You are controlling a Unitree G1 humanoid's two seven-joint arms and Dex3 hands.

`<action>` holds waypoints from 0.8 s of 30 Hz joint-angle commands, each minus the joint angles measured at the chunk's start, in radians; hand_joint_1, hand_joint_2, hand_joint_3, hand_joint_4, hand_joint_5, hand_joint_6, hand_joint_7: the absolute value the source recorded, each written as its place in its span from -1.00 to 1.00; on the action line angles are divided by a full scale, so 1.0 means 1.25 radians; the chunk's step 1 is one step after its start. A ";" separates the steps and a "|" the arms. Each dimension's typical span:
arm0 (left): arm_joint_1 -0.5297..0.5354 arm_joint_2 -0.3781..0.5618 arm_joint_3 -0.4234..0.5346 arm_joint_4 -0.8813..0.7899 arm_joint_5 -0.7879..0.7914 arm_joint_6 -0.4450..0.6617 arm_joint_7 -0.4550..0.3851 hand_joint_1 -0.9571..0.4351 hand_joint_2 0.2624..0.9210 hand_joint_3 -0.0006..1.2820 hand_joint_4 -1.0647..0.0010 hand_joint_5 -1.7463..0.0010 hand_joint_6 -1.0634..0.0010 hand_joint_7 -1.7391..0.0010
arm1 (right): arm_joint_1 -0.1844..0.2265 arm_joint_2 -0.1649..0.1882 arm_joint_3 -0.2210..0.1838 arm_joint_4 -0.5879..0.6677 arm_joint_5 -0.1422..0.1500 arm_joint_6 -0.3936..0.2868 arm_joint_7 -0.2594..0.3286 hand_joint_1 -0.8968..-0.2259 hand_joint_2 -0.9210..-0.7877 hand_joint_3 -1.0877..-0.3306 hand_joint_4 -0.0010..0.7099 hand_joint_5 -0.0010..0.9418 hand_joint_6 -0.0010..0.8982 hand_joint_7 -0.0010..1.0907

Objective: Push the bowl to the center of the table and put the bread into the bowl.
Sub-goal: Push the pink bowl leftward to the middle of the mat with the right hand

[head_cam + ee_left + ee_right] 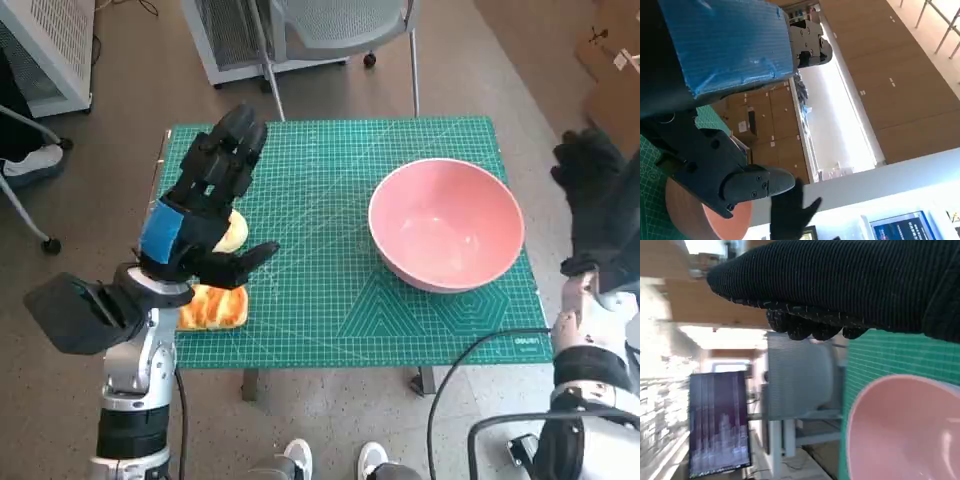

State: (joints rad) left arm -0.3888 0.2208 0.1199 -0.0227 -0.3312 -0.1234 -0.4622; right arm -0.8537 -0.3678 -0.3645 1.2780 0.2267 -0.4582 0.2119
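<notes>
Robot at a green table, both hands raised and empty, neither job begun.

Head view: pink bowl [446,224] sits right of centre; right hand [598,198] moves beyond it, fingers spread, likely to push. Left hand [205,205], fingers apart, hovers over the bread [212,307] at the near-left edge.
Left wrist view: nothing grasped.
Right wrist view: the glove hangs beside the bowl's rim.

It looked like a lab or office workroom: a green cutting mat [330,300] covered the small table, a grey chair [330,25] stood top centre, cardboard boxes [612,70] upper right, a lit screen [720,422] lower left in the right wrist view.
</notes>
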 commanded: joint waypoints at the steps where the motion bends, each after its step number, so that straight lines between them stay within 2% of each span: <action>1: 0.008 -0.006 -0.002 -0.018 -0.005 0.003 0.007 0.12 -0.47 0.13 1.00 1.00 1.00 0.59 | 0.028 0.035 0.011 0.023 -0.021 0.045 -0.018 0.18 -1.00 -0.22 -0.32 -0.96 -0.24 -0.95; 7: 0.012 -0.008 -0.004 -0.022 0.003 -0.001 0.015 0.12 -0.48 0.13 1.00 1.00 1.00 0.59 | 0.030 0.071 0.015 0.025 -0.028 0.080 -0.017 0.16 -1.00 -0.20 -0.25 -0.94 -0.21 -0.94; 11: 0.013 -0.008 -0.005 -0.023 0.004 0.000 0.017 0.12 -0.47 0.13 1.00 1.00 1.00 0.59 | 0.029 0.076 0.014 0.023 -0.032 0.085 -0.016 0.15 -1.00 -0.20 -0.24 -0.95 -0.21 -0.95; 16: 0.019 -0.009 -0.005 -0.030 0.003 0.003 0.024 0.09 -0.42 0.12 1.00 1.00 1.00 0.57 | 0.015 0.132 0.018 0.019 -0.027 0.094 0.007 0.13 -1.00 -0.22 -0.27 -0.98 -0.22 -0.96; 18: 0.021 -0.009 -0.006 -0.034 0.002 0.005 0.026 0.08 -0.39 0.11 1.00 1.00 1.00 0.56 | 0.011 0.142 0.017 0.018 -0.024 0.097 0.010 0.14 -1.00 -0.24 -0.29 -0.99 -0.22 -0.96; 22: 0.022 -0.009 -0.006 -0.036 0.002 0.007 0.028 0.07 -0.38 0.10 1.00 1.00 1.00 0.56 | 0.011 0.144 0.014 0.017 -0.025 0.098 0.011 0.15 -1.00 -0.25 -0.30 -1.00 -0.22 -0.96; 24: 0.027 -0.008 -0.003 -0.045 0.005 0.011 0.034 0.05 -0.36 0.09 1.00 1.00 1.00 0.55 | -0.006 0.172 0.020 0.012 -0.026 0.103 0.017 0.16 -1.00 -0.26 -0.30 -1.00 -0.22 -0.96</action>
State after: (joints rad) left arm -0.3705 0.2102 0.1154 -0.0551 -0.3278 -0.1182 -0.4311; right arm -0.8449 -0.1847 -0.3438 1.2930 0.1934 -0.3538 0.2227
